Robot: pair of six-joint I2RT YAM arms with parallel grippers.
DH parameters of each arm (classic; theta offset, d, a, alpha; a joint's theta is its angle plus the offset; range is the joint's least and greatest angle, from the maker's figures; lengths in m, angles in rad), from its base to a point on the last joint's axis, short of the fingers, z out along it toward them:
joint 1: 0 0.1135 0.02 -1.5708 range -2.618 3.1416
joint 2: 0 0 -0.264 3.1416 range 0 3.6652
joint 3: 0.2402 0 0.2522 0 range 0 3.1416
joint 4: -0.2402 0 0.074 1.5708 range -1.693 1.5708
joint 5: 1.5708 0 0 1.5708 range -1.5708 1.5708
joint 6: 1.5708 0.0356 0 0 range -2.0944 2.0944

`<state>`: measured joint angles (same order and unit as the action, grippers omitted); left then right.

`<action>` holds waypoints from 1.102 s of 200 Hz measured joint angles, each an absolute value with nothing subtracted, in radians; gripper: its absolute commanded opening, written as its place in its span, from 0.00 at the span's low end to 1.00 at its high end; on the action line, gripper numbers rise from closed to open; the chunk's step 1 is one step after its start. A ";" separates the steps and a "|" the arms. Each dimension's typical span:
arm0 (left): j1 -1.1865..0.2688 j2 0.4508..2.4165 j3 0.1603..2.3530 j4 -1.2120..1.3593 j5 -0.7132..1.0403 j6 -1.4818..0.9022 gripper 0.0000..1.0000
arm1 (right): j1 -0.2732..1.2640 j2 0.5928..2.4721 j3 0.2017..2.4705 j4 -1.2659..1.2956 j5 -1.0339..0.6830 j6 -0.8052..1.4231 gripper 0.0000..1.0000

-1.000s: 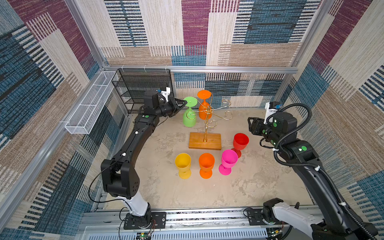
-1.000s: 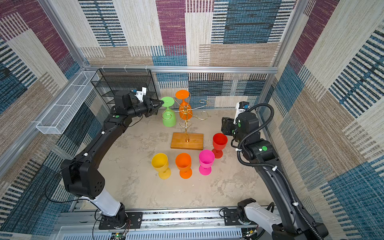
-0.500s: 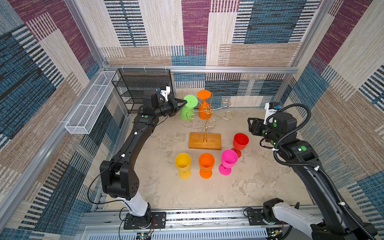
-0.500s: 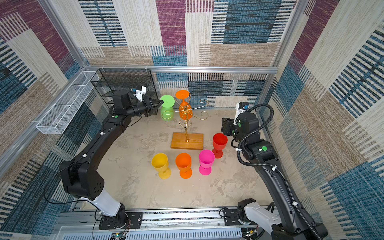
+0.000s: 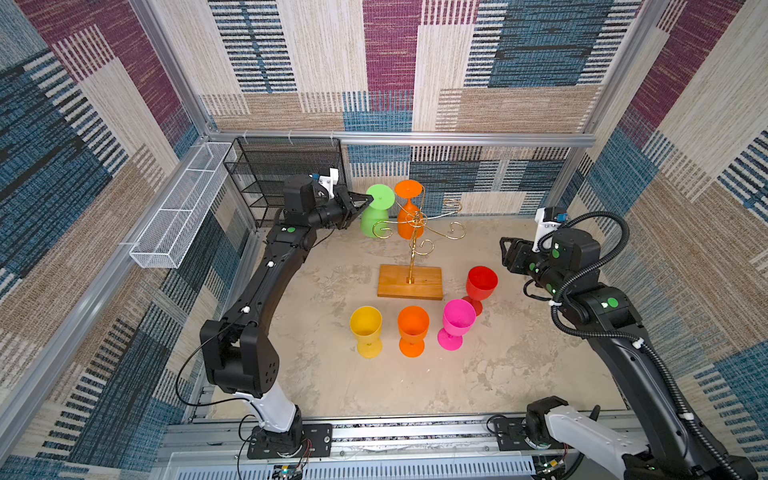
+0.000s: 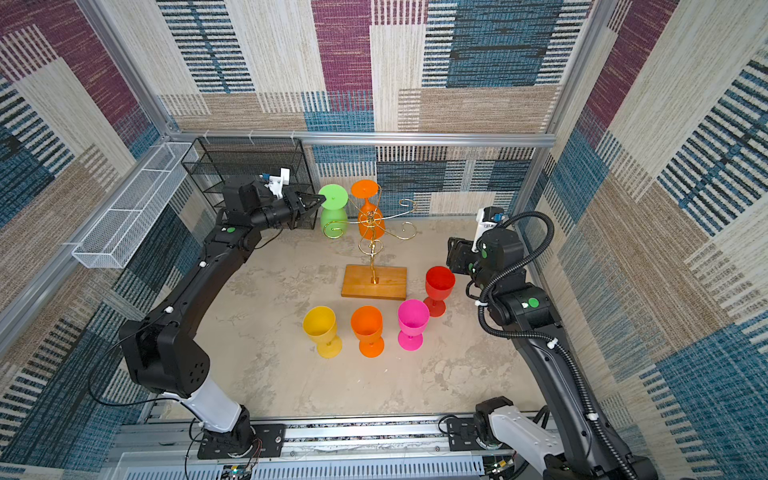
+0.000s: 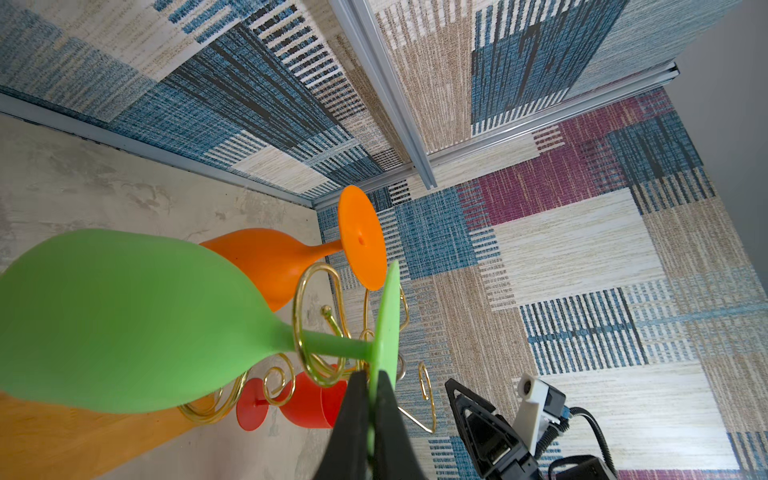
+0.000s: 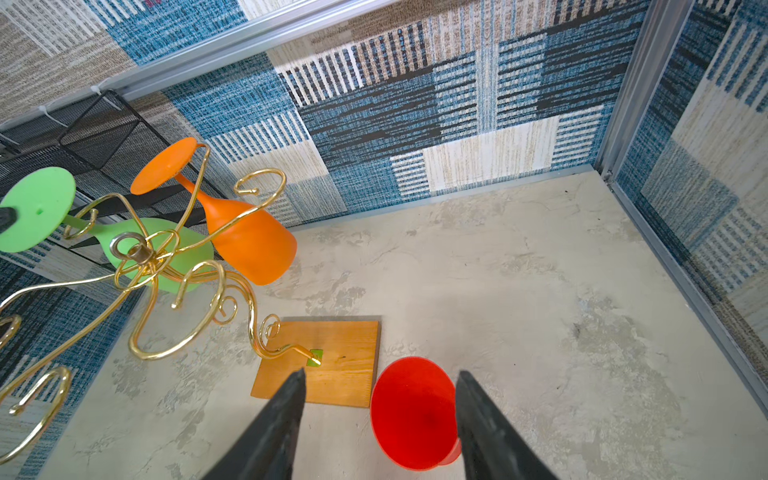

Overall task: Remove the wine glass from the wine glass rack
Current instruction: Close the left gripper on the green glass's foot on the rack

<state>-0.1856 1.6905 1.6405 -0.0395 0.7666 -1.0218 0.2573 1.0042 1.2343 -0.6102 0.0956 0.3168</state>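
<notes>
The wine glass rack (image 5: 417,232) is a gold wire tree on a wooden base (image 5: 410,281), mid-table in both top views. A green wine glass (image 5: 375,216) hangs upside down at its left arm, stem inside a gold scroll (image 7: 309,324). My left gripper (image 5: 368,200) is shut on the edge of the glass's foot disc (image 7: 384,316). An orange wine glass (image 5: 409,220) hangs upside down beside it. My right gripper (image 8: 380,382) is open and empty, held above the floor near a red glass (image 8: 411,411), apart from it.
Several glasses stand upright in front of the rack: yellow (image 5: 365,330), orange (image 5: 412,330), pink (image 5: 456,324), red (image 5: 481,284). A black mesh shelf unit (image 5: 286,174) stands at the back left, right behind my left wrist. A white wire basket (image 5: 178,208) hangs on the left wall.
My left jaws have closed on the green glass's foot, and the glass has swung a little on its arm. The right arm has not moved.
</notes>
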 measured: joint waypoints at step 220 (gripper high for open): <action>-0.226 1.721 1.705 -0.066 0.754 -1.013 0.00 | 0.201 0.992 1.187 -0.573 0.043 0.310 0.59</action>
<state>-0.2264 1.7206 1.7050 -0.0658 0.7544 -1.0134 0.2012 0.9924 1.1870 -0.5728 0.0433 0.3096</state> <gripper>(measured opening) 0.079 0.593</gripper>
